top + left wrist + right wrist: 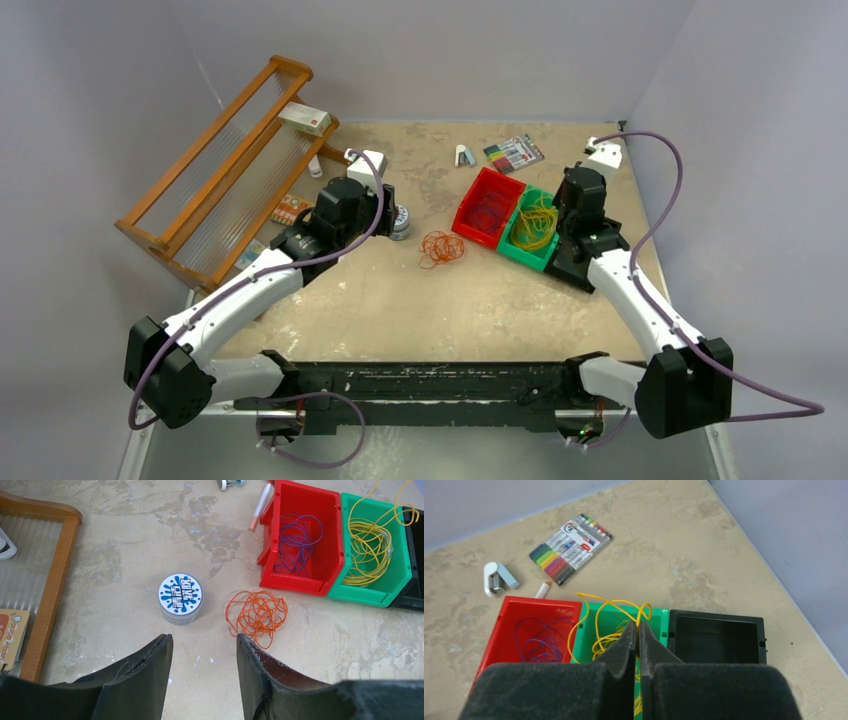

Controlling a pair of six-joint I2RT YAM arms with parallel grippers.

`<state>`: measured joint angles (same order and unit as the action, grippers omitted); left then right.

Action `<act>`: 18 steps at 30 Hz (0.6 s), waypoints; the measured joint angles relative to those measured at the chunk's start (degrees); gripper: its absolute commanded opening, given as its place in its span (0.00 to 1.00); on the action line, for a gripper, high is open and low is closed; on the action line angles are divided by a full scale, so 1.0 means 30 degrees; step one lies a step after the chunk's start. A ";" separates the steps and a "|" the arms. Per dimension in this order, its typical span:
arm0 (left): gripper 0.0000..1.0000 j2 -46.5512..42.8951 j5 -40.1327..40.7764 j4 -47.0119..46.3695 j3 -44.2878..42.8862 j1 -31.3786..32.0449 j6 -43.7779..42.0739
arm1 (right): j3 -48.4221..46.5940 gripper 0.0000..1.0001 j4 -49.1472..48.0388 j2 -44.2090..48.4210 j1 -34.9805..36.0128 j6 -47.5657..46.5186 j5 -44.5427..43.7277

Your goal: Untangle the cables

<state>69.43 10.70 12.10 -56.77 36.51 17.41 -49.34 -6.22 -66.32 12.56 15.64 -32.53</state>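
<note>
The orange cables (256, 615) lie in a loose tangle on the bare table (400, 310), just in front of the red bin (295, 582) and apart from it. Purple strands (297, 542) lie inside that bin. The yellow cables (370, 550) are coiled in the green bin (360, 592) beside it, with loops rising over its rim.

The right gripper (638, 627) is clenched above the green bin, and a yellow loop seems pinched at its tips. The left gripper (205, 642) hangs released near the orange tangle and a round tin (180, 598).

Only the right wrist view looks into the black bin (716, 639). The left wrist view catches just its edge, and overhead the arm covers most of it.
</note>
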 measured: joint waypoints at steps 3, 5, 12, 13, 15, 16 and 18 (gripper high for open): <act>0.49 0.0000 0.0000 0.0000 -0.0007 0.0000 0.0000 | 0.0000 0.00 0.0277 -0.0211 0.0000 0.0036 -0.0379; 0.49 0.0015 0.0000 0.0000 -0.0007 0.0000 0.0000 | 0.0000 0.00 0.0335 -0.0182 -0.0044 0.0073 -0.0758; 0.49 0.0226 -0.0007 0.0000 -0.0007 0.0000 0.0000 | 0.0000 0.00 0.1078 0.0488 -0.0197 0.0233 -0.2455; 0.49 0.0262 -0.0007 0.0000 -0.0015 0.0000 0.0000 | 0.0000 0.00 0.1195 0.0546 -0.0240 0.0291 -0.2718; 0.49 0.0291 -0.0007 0.0000 -0.0015 0.0000 0.0000 | 0.0000 0.00 0.1399 0.0619 -0.0328 0.0350 -0.3038; 0.49 0.0299 -0.0007 0.0000 -0.0015 0.0000 0.0000 | 0.0000 0.00 0.1457 0.0634 -0.0335 0.0372 -0.3147; 0.49 0.0306 -0.0007 0.0000 -0.0044 0.0000 0.0000 | 0.0000 0.00 0.1508 0.0641 -0.0357 0.0364 -0.3111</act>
<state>70.35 10.68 12.10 -56.90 36.51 17.41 -49.34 -1.69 -64.40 11.49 16.73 -41.87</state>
